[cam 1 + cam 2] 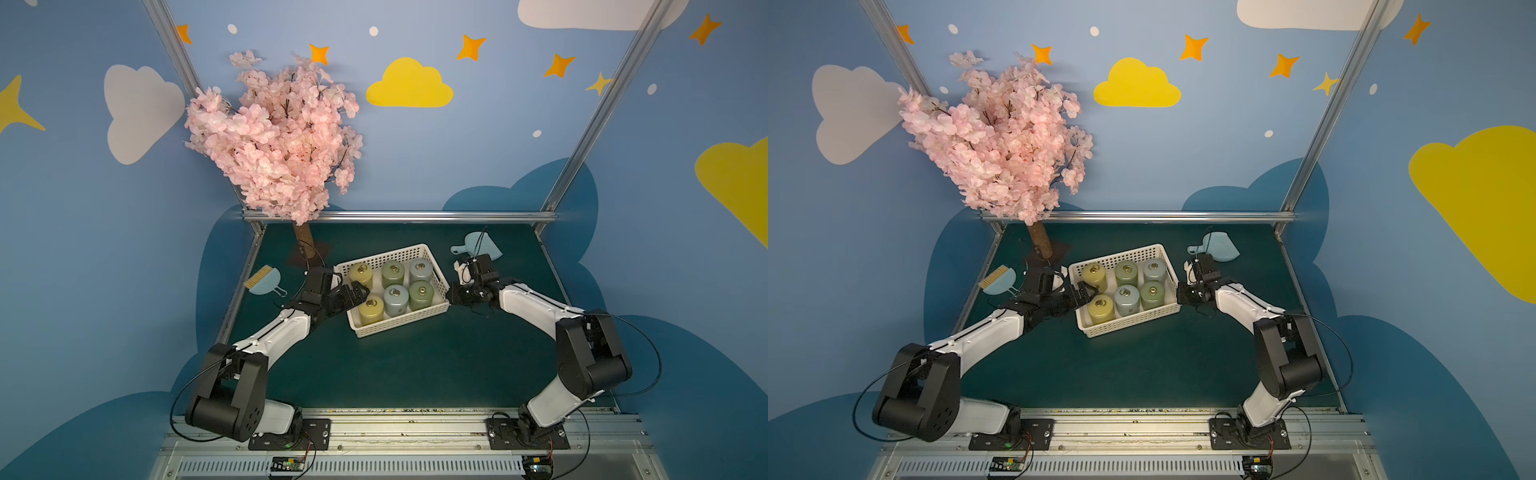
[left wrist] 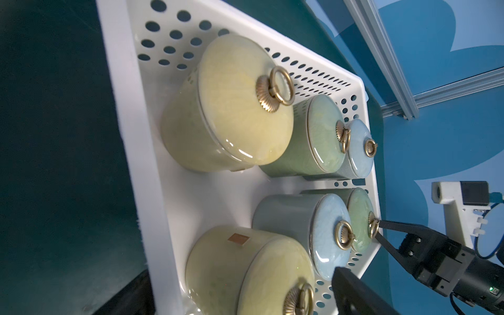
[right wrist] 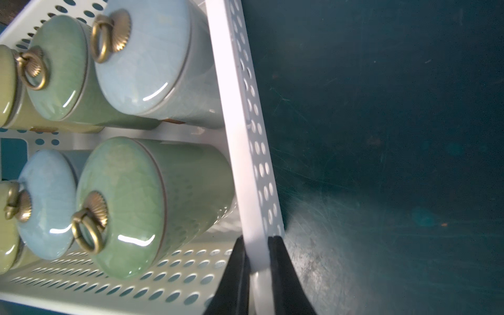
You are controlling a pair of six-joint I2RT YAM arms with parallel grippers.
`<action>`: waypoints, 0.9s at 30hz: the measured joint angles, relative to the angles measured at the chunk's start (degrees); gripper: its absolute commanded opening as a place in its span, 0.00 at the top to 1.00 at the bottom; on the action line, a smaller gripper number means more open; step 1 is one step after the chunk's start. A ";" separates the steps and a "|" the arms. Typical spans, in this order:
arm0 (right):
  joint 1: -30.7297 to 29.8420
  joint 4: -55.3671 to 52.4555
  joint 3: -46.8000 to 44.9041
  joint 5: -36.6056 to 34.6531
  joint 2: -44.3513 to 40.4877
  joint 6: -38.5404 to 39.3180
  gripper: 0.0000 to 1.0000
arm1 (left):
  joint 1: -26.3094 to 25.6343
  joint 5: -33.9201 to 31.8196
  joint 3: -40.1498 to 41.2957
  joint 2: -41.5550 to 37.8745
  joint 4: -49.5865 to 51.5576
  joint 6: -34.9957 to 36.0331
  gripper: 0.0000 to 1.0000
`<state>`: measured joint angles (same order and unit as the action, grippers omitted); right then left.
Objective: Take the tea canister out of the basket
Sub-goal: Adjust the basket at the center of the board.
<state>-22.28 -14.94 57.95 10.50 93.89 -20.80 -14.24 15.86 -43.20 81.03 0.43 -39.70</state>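
Right fingers (image 3: 236, 275) astride basket (image 3: 242, 169) rim

Six canisters (image 1: 395, 297) in basket (image 1: 399, 328), dustpan (image 1: 484, 247) behind right

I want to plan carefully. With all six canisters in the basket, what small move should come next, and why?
Probably close the open left end effector on the basket's left rim, to straighten the basket with both arms: it hangs right over that rim, while the right end effector clamps the basket rim.
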 measured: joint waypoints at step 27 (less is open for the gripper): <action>-1.07 2.27 -5.79 -7.69 -5.14 -10.12 1.00 | -0.46 1.11 -16.94 15.37 6.21 3.48 0.00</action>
<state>-23.35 -12.67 52.16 2.81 88.75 -30.92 -14.70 16.97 -60.14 96.40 6.63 -36.23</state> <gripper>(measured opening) 0.136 0.999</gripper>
